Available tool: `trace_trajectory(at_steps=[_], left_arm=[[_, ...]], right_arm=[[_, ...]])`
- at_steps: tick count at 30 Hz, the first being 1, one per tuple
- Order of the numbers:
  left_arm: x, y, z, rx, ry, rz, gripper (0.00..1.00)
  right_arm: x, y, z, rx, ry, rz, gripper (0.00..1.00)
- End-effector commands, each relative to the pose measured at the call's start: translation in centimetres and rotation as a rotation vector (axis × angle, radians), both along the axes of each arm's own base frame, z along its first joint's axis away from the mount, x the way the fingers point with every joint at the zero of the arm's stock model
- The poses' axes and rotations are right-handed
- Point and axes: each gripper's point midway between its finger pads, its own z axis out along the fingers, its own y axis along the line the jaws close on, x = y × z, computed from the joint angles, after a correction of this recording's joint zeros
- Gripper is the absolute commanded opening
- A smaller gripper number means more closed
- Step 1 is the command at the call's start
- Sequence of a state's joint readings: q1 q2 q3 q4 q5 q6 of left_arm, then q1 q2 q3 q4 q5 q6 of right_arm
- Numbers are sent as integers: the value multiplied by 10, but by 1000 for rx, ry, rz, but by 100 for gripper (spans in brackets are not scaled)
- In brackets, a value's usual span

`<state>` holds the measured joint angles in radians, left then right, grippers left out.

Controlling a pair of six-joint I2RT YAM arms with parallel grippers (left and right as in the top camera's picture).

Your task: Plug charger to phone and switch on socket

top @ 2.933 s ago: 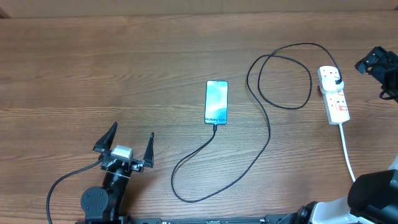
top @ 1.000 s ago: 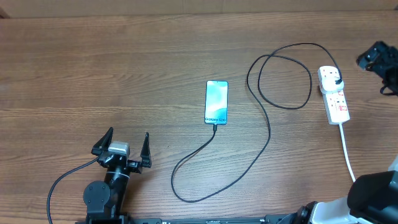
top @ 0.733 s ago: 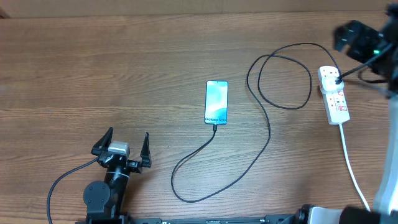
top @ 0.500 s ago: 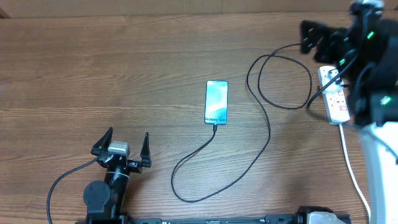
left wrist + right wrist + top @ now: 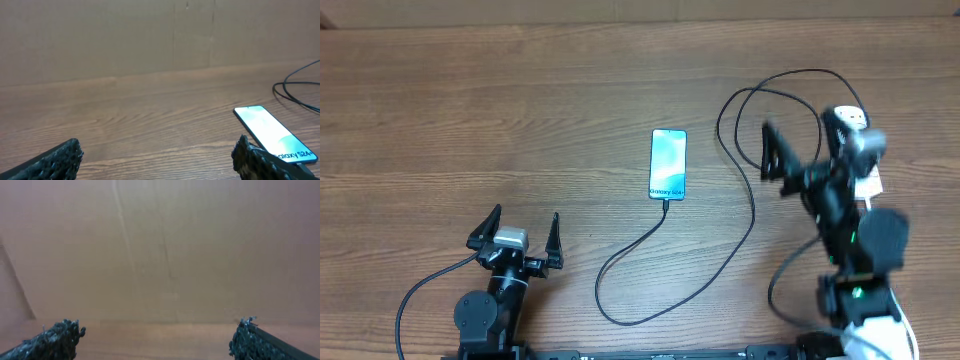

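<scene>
The phone (image 5: pixel 668 164) lies screen-up and lit at the table's middle; the left wrist view has it at the lower right (image 5: pixel 270 132). The charger (image 5: pixel 753 214), a thin black cable, runs from the phone's near end in a loop toward the front, then up to a loop at the back right (image 5: pixel 295 92). Only the ends of the white socket (image 5: pixel 842 116) show; my right arm covers the rest. My right gripper (image 5: pixel 800 152) hovers open just left of the socket, blurred, holding nothing (image 5: pixel 157 327). My left gripper (image 5: pixel 522 228) stands open and empty at the front left (image 5: pixel 157 150).
A brown cardboard wall (image 5: pixel 160 245) fills the right wrist view and backs the table. The left arm's own black cable (image 5: pixel 420 295) curls at the front left. A bit of the socket's white cord (image 5: pixel 903 328) shows at the front right corner.
My right arm has swung from the far right edge up and in, and now stands over the socket. The left arm has shifted slightly; the phone and cable have not moved.
</scene>
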<state>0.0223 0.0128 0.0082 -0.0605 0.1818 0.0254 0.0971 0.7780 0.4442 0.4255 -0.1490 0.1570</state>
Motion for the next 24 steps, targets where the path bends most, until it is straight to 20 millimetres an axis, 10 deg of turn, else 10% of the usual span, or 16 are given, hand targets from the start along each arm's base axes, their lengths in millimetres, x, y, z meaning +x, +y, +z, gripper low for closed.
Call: trace_trajectory(at_steps=[1, 9, 24], left_arm=[[0, 4, 0, -13, 0, 21, 100], [0, 4, 0, -13, 0, 21, 99], [0, 4, 0, -13, 0, 21, 100]], right_arm=[[-26, 0, -35, 5, -29, 3, 100], [-56, -6, -101, -5, 19, -15, 100], [-72, -14, -153, -110, 203, -57, 100]])
